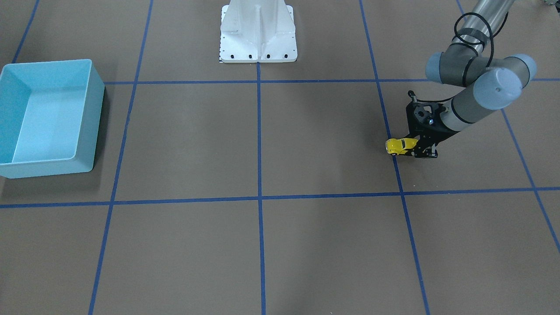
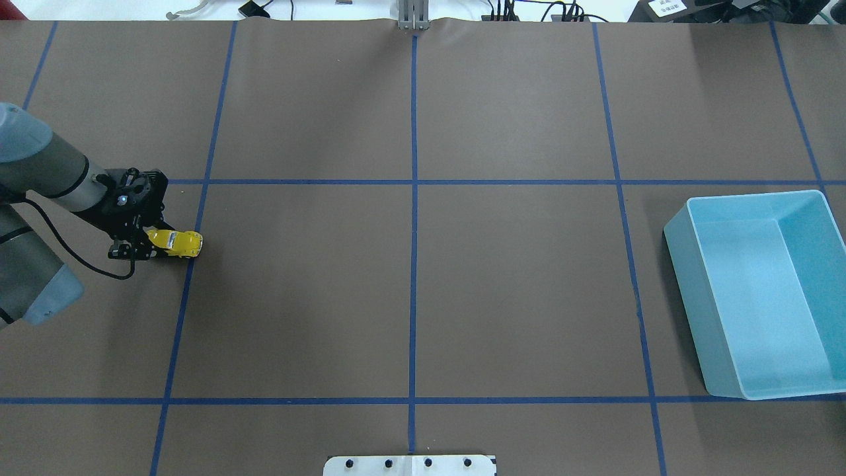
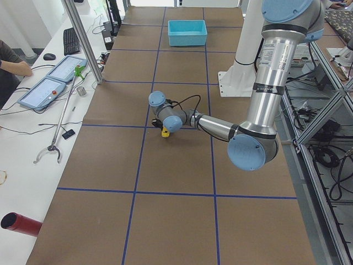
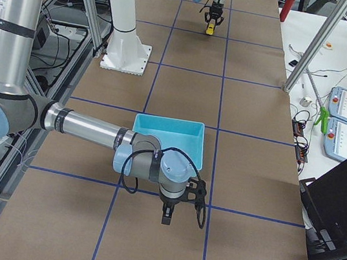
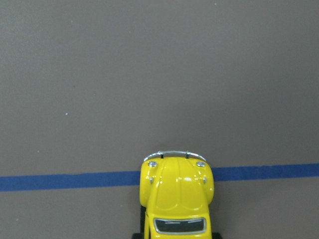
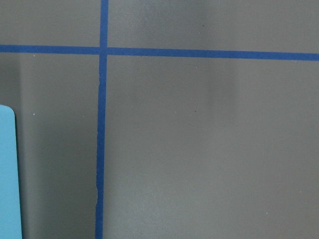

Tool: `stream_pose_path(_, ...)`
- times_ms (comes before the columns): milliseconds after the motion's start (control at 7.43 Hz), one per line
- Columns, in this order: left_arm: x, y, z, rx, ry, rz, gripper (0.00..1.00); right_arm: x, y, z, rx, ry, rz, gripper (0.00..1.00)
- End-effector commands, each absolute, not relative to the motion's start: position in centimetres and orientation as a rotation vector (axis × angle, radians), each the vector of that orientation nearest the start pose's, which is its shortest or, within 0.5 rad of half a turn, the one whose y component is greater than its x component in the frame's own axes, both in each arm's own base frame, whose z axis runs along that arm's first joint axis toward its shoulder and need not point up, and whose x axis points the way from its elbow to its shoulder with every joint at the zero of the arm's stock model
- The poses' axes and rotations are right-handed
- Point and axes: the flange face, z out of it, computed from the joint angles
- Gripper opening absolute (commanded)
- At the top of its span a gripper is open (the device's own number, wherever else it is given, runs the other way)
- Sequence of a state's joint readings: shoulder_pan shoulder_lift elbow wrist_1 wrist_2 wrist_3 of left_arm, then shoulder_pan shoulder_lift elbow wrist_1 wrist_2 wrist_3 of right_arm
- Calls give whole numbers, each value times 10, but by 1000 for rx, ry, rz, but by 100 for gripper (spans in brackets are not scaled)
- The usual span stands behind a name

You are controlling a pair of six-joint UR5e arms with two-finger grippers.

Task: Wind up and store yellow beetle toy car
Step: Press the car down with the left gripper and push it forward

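Note:
The yellow beetle toy car is held just above the brown table over a blue tape line, at the robot's left side. My left gripper is low at the table with its fingers shut around the car's rear; the overhead view shows the gripper behind the car. The left wrist view shows the car's hood over the tape line, fingers out of frame. My right gripper hangs over the table just beside the light blue bin; I cannot tell if it is open or shut.
The light blue bin is empty and stands at the robot's far right; its edge shows in the right wrist view. The white robot base is at the table's middle edge. Blue tape lines grid the brown surface.

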State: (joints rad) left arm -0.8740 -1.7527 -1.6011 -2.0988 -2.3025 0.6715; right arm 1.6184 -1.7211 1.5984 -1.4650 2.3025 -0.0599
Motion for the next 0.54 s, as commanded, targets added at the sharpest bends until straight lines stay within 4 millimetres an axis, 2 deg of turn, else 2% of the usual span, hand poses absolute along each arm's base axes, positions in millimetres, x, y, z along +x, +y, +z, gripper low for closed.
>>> stream_pose_path(0,318,-484,457,855,783,1524,13,87,-420,706,23,-732,-6,100)
stream_pose_path(135,315,-482,452,912,789,1510,13,87,-420,706,23,-732,-6,100)
stream_pose_path(404,312,-474,452,950,840,1418,4,87,-420,706,23,-732,-6,100)
